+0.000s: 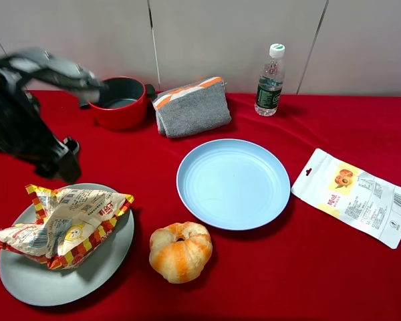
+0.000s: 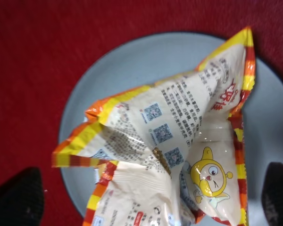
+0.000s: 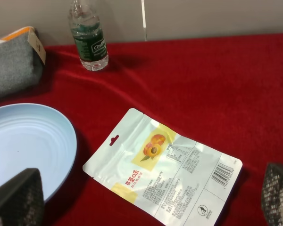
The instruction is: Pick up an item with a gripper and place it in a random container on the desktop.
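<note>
The crinkled cream-white snack bag (image 1: 63,224) with red-and-yellow striped edges lies on the grey-green plate (image 1: 87,281) at the front left of the red desktop (image 1: 267,281). My left gripper (image 1: 65,160) hangs just behind and above the plate, open and empty. In the left wrist view the bag (image 2: 179,141) lies on the plate (image 2: 127,66) between the spread fingertips (image 2: 16,200); the left gripper (image 2: 146,197) is clear of it. My right gripper (image 3: 146,197) is open and empty above the table's right side; it is out of the high view.
A light blue plate (image 1: 232,182) sits mid-table with a bread roll (image 1: 180,251) in front of it. A flat white fruit pouch (image 1: 353,196) lies at the right. A red pot (image 1: 122,101), a grey folded cloth (image 1: 191,107) and a water bottle (image 1: 270,80) stand along the back.
</note>
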Robot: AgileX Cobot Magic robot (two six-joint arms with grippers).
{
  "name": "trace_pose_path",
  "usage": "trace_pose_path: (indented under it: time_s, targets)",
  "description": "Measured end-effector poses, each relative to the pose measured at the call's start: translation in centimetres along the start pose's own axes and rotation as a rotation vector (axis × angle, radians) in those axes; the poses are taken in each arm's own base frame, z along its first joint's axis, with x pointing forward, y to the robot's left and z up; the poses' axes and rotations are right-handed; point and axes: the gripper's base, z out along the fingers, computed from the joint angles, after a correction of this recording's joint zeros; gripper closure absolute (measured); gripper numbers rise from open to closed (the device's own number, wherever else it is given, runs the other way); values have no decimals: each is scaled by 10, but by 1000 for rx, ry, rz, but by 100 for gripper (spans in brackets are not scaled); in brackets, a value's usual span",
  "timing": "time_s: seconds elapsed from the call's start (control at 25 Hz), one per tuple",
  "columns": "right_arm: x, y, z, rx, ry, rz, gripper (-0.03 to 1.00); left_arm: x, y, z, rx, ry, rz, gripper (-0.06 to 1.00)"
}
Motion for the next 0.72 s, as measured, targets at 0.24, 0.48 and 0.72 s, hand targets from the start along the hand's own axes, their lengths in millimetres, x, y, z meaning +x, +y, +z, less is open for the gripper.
trace_pose_path:
  time_s: [0.24, 0.48, 0.72]
  targets:
    - [0, 0, 0, 0, 0, 0, 28, 11, 9, -48, -10, -129, -31, -4]
    - [0, 0, 0, 0, 0, 0, 28, 54, 18, -89, -17, -183, -68, -5]
    - [0, 0, 0, 0, 0, 0, 28, 105, 26, -127, -13, -352, -111, -5]
